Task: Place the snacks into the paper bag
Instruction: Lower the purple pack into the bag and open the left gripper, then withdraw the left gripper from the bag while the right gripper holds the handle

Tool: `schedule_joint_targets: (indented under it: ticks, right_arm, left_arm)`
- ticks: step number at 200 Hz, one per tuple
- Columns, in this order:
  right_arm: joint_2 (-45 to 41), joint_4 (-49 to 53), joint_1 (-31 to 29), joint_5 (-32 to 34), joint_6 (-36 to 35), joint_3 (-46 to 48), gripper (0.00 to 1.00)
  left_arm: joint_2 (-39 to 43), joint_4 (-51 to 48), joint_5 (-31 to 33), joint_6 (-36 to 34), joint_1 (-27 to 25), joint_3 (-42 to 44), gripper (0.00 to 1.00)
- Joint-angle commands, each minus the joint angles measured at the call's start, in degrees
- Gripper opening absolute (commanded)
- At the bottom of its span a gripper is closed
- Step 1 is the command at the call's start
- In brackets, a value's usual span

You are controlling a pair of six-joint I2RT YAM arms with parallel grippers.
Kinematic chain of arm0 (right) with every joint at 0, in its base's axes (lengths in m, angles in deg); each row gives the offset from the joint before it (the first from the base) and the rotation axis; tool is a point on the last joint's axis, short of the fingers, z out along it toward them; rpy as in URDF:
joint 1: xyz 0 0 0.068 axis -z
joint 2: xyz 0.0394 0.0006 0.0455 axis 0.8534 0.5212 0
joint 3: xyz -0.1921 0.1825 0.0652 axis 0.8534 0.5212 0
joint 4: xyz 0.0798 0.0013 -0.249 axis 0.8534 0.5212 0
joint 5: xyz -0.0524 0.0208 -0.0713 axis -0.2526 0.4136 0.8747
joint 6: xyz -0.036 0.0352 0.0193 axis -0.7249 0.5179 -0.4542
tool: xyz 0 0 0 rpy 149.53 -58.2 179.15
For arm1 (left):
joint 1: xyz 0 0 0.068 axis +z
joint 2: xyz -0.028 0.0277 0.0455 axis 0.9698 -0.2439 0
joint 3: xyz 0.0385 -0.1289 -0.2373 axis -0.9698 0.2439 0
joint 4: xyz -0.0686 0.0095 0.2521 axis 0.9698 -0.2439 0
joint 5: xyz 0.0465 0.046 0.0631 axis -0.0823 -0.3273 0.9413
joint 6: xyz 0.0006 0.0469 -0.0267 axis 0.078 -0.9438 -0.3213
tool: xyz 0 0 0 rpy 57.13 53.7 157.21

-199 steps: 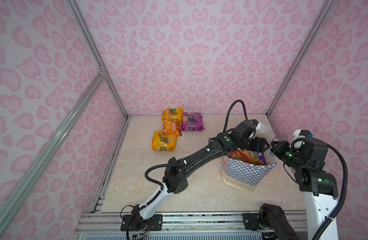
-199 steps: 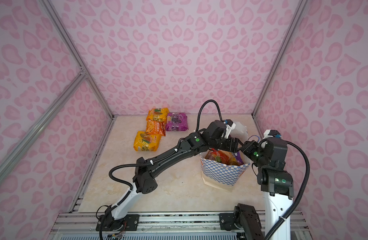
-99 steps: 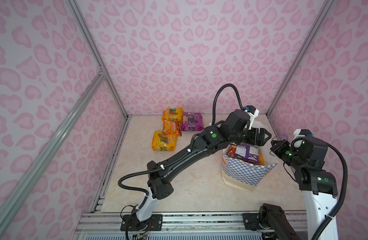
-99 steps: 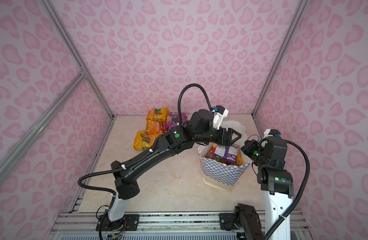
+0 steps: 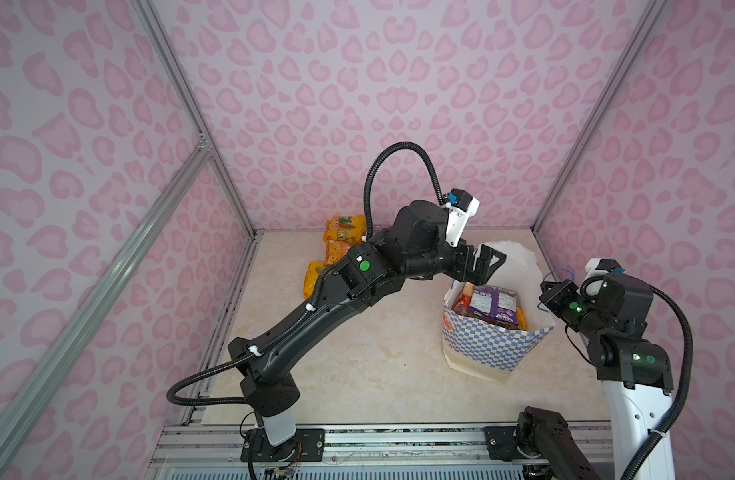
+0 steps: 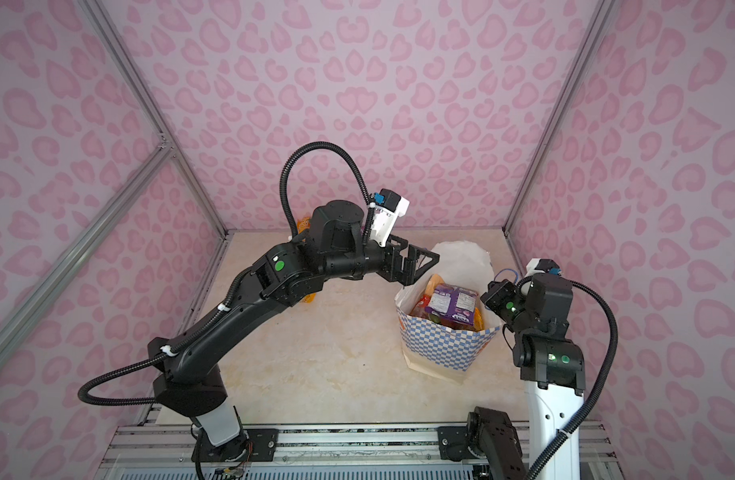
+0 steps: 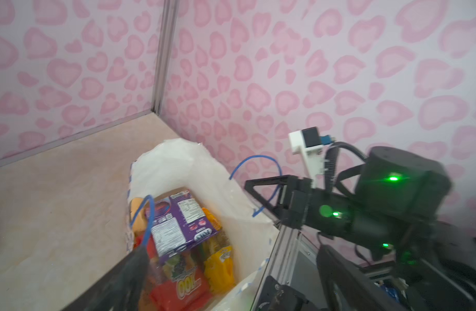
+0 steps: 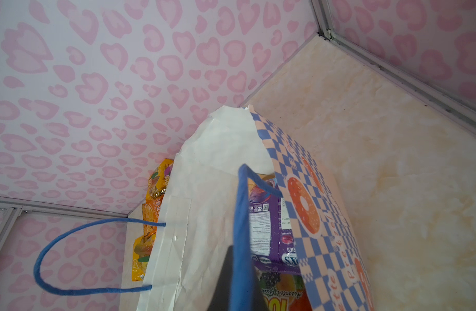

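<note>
Pink heart-blotch wallpaper (image 5: 357, 104) is covering the three walls of the enclosure, with silver aluminium frame posts (image 5: 193, 112) running up its corners. A cream marble-look tabletop (image 5: 378, 374) is stretching from the back wall toward the camera, and a grooved metal mounting rail (image 5: 399, 440) is spanning its near edge in both top views.

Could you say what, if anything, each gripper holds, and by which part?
The left gripper is open over the paper bag, holding nothing. The right gripper is shut at the bag's rim by a blue cord handle; cord or paper, I cannot tell.
</note>
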Motion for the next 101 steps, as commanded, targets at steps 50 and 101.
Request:
schedule_joint_targets:
  ticks: [50,101]
  right_arm:
    - [-0.16,0.11,-0.10,-0.98,-0.40,0.07,0.00]
    - [0.18,-0.85,-0.10,-1.43,0.16,0.98,0.00]
  left_arm:
    - [-10.87,-8.72,-20.32,-8.09,6.32,-7.49,0.92]
    - [-15.37,-7.30,-25.08,-4.63,6.31,-10.97,0.73]
